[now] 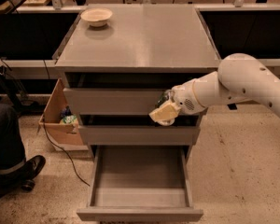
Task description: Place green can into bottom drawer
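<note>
We see the gripper (163,114) in front of the cabinet (140,41), at the right end of the gap between the 2 upper drawers (112,101). It is clamped on the can (165,97), of which only a dark green sliver shows at the gripper's top edge; any print on it is too hidden to read. The bottom drawer (139,176) stands pulled out below, well apart from the can. 1 bowl (96,17) sits at the cabinet top's back left corner.
</note>
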